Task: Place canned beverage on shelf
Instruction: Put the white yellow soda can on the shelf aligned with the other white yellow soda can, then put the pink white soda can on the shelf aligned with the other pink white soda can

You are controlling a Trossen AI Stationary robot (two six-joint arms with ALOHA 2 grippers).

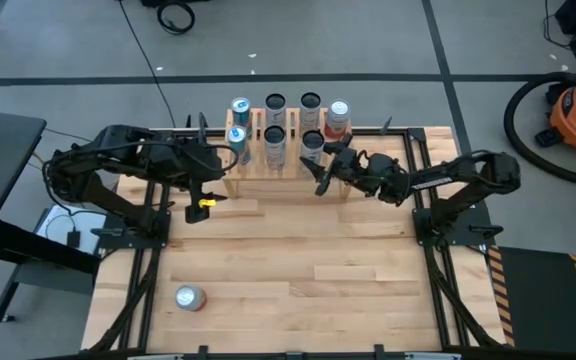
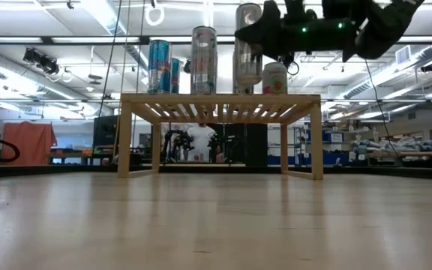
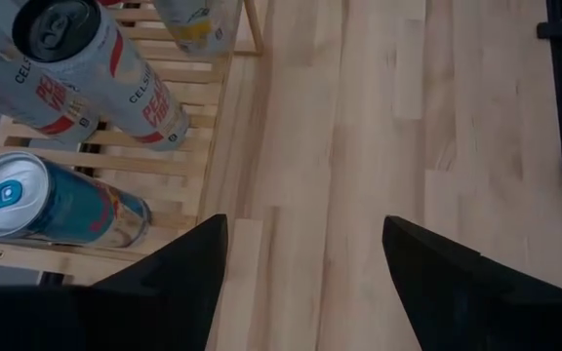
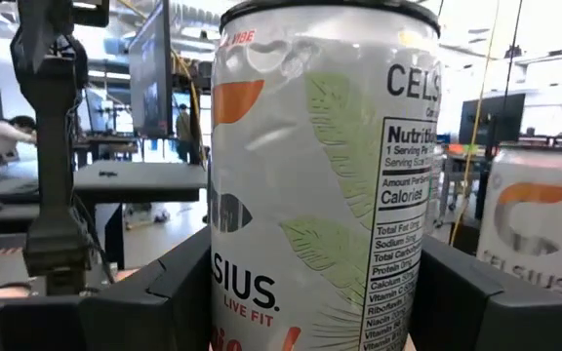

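Observation:
The slatted wooden shelf (image 1: 290,168) stands at the table's far edge with several upright cans on it, among them two blue ones (image 1: 238,122) and a red one (image 1: 338,117). My right gripper (image 1: 320,158) reaches in from the table's right and is shut on a white canned beverage with green leaves (image 4: 320,175), held over the shelf's right half (image 2: 247,45). My left gripper (image 3: 301,292) is open with nothing between its fingers. It hangs by the shelf's left corner, slanting down at the bare table. Another can (image 1: 189,298) stands upright near the table's front left. My right gripper pinches the white can's side wall (image 4: 224,278) between its two fingers (image 4: 169,292), one on each side. The fingers come about level from the table's right. The can stands nearly upright. In the low view its base (image 2: 247,81) shows slightly above the shelf top.
A red-marked can (image 4: 540,229) stands close beside the held one on the shelf. The plank tabletop (image 1: 298,260) lies bare between the shelf and the can at the front left. Black frame rails (image 1: 423,200) run along the table's sides.

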